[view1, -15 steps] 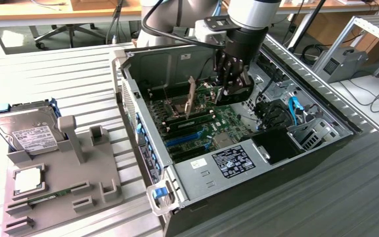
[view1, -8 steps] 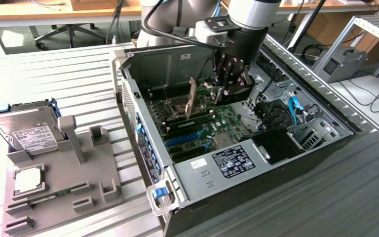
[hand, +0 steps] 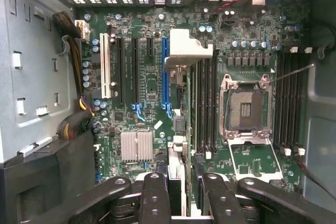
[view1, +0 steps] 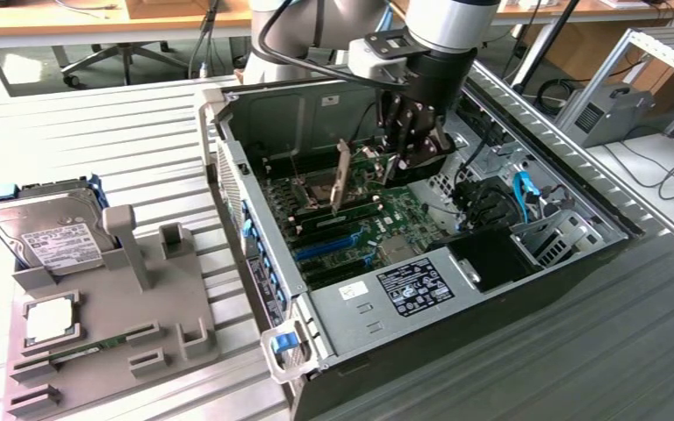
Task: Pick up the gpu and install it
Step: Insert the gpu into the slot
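Note:
My gripper (view1: 413,151) reaches down into the open computer case (view1: 225,167) and is shut on the gpu (view1: 347,180). The green card stands on edge over the motherboard (view1: 402,215). In the wrist view the gpu (hand: 181,129) shows edge-on, running from between my black fingers (hand: 155,198) out to its silver end bracket (hand: 186,51). It lies along the long blue slot (hand: 165,72) and just to one side of it. Whether the card's lower edge touches a slot cannot be told.
The case walls close in around the gripper, with blue cables (view1: 522,189) and a drive cage (view1: 548,237) nearby. An empty processor socket (hand: 247,108) lies beside the card. At the exterior view's left, a grey fixture (view1: 115,324) holds a hard drive (view1: 50,232) and a memory strip (view1: 91,349).

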Motion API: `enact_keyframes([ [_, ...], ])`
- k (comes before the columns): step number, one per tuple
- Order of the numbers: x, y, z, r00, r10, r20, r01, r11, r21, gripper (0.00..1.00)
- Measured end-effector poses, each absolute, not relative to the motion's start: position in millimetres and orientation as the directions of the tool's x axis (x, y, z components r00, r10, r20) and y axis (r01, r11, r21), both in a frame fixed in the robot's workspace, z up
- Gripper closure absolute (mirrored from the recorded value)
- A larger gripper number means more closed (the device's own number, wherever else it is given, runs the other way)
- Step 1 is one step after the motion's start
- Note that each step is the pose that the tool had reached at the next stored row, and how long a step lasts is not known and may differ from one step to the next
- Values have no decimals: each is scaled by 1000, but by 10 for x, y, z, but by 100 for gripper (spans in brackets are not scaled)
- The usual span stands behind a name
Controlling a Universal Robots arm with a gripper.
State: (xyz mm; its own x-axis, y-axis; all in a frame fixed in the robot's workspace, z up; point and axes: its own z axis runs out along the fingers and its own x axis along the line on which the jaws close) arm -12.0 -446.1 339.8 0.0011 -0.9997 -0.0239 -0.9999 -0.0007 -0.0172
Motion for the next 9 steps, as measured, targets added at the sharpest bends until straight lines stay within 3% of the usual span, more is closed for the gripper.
enact_keyframes([
  [9,-125,-4503,3395,4,-1000,-24,-1000,-4,-17,71],
])
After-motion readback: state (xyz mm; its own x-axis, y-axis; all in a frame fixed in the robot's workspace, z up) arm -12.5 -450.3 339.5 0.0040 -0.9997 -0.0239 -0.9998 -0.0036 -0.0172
